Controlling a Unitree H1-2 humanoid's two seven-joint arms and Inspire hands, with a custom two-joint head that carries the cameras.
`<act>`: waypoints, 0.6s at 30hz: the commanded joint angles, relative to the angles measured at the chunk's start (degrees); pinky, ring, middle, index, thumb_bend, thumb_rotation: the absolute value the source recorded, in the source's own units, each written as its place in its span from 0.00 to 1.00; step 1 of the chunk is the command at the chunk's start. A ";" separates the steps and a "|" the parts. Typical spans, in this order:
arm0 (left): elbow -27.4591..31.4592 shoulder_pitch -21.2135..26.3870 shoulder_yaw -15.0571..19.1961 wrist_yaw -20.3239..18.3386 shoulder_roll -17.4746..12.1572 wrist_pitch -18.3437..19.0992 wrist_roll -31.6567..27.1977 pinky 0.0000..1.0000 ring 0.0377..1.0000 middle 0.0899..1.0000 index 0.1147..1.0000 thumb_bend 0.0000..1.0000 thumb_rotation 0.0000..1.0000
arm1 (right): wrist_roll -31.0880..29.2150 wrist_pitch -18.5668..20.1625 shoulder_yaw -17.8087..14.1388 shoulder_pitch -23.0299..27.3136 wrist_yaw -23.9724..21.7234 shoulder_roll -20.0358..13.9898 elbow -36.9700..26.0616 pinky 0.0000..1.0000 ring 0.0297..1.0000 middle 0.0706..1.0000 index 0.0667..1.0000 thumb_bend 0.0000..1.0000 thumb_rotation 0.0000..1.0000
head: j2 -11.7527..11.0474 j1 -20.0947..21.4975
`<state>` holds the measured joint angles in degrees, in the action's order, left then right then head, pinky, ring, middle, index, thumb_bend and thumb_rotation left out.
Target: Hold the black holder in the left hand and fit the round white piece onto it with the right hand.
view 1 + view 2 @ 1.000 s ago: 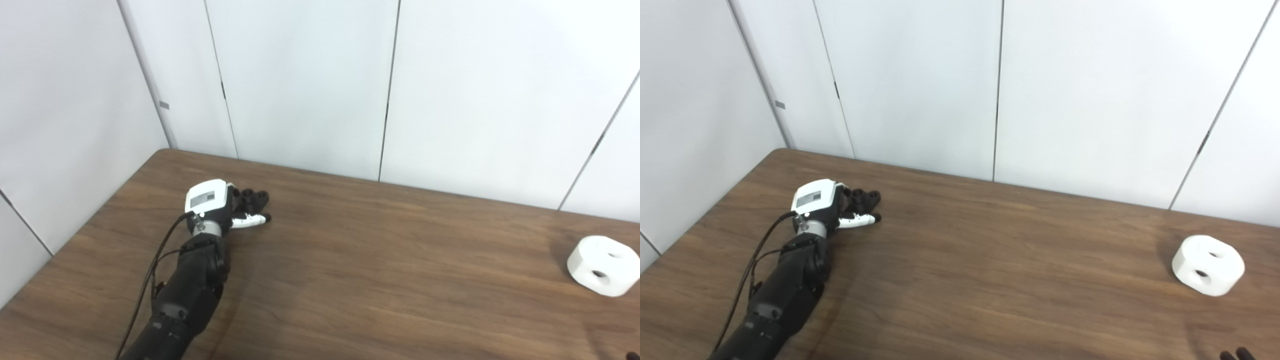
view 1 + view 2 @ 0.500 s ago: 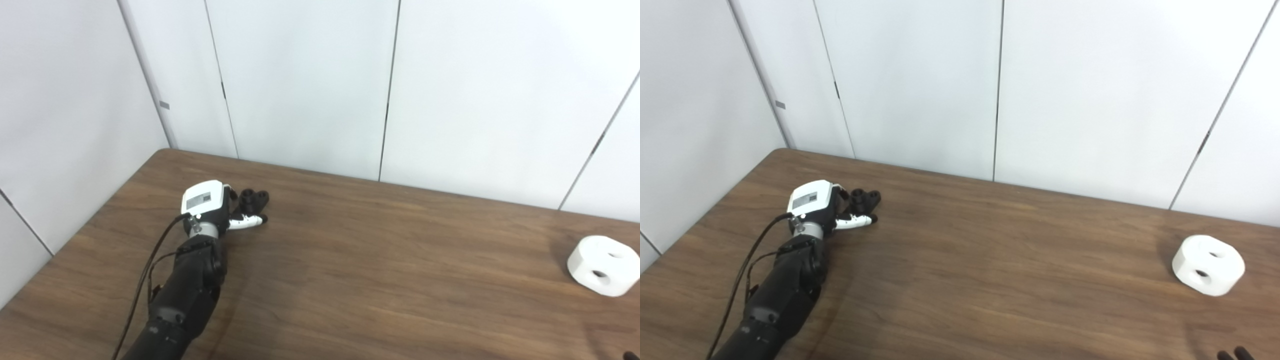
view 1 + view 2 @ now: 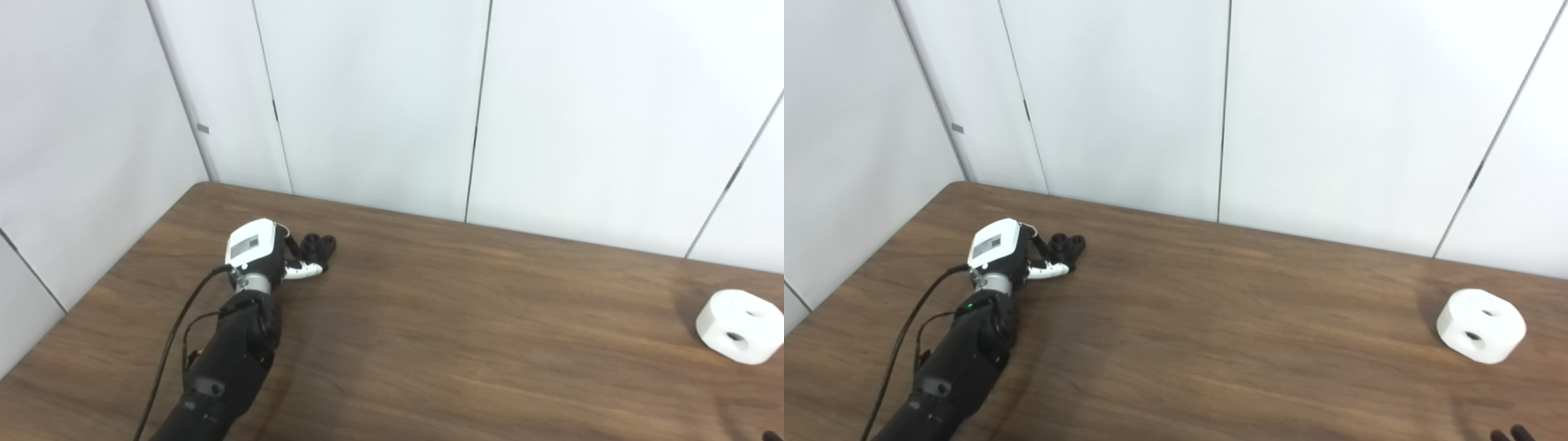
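Your left hand (image 3: 260, 252) sits in the left-middle of the frame with its fingers (image 3: 293, 246) reaching around the black holder (image 3: 320, 245) and the white thumb just below it; whether they have truly closed on it you cannot tell from these views, since the hand's body hides the contact; compared with a second ago the holder stands a little further right at about the same height in the picture, and the thumb has drawn in closer beneath it, so it looks as though the hand is gathering the holder rather than lifting it; the holder appears to rest on the table (image 3: 465, 331), so the first step reads as not yet finished; the round white piece (image 3: 1481, 325) lies untouched at the far right of the frame, well apart from the holder; your right hand (image 3: 1510, 435) shows only as dark fingertips at the bottom right corner, too little to judge its state; counted: one black holder, one round white piece with two holes showing, two hands, one table
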<state>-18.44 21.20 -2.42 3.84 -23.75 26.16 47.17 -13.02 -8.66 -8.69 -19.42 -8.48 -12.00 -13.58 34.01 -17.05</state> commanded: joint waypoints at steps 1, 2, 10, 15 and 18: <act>0.02 0.14 -1.10 -0.67 -1.60 0.25 -0.29 0.88 0.90 0.78 0.42 0.52 0.05 | -0.76 -0.82 0.98 0.07 -1.86 -0.77 -0.67 1.00 0.99 0.96 0.99 0.57 1.00 | 0.11 0.11; -0.08 0.13 -1.50 -0.54 -1.84 -0.03 -0.50 0.88 0.90 0.78 0.42 0.52 0.05 | -0.83 -0.54 1.04 0.04 -1.91 -0.92 -0.82 1.00 1.00 0.96 0.99 0.57 1.00 | 0.13 0.17; 0.93 -0.54 -3.06 0.46 -2.46 -1.74 -3.43 0.81 0.86 0.76 0.42 0.52 0.05 | 0.03 3.51 1.16 -0.15 0.11 -0.16 -3.08 1.00 1.00 0.97 1.00 0.58 1.00 | 0.40 0.99; 3.45 -1.83 -3.78 -0.35 -2.37 -3.35 -5.37 0.77 0.84 0.75 0.42 0.52 0.05 | 0.13 4.91 1.31 -0.14 0.71 0.49 -3.75 1.00 1.00 0.97 1.00 0.57 1.00 | 0.57 2.09; 7.17 -3.27 -4.57 -2.07 -2.05 -3.30 -6.19 0.77 0.85 0.75 0.42 0.52 0.05 | 0.30 5.10 1.50 -0.08 1.01 0.79 -3.97 1.00 0.99 0.96 0.99 0.56 1.00 | 0.80 3.06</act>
<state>-12.83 18.18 -5.97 3.53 -25.53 23.80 41.50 -12.93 -4.50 -7.79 -19.51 -7.08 -11.41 -16.13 34.80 -13.98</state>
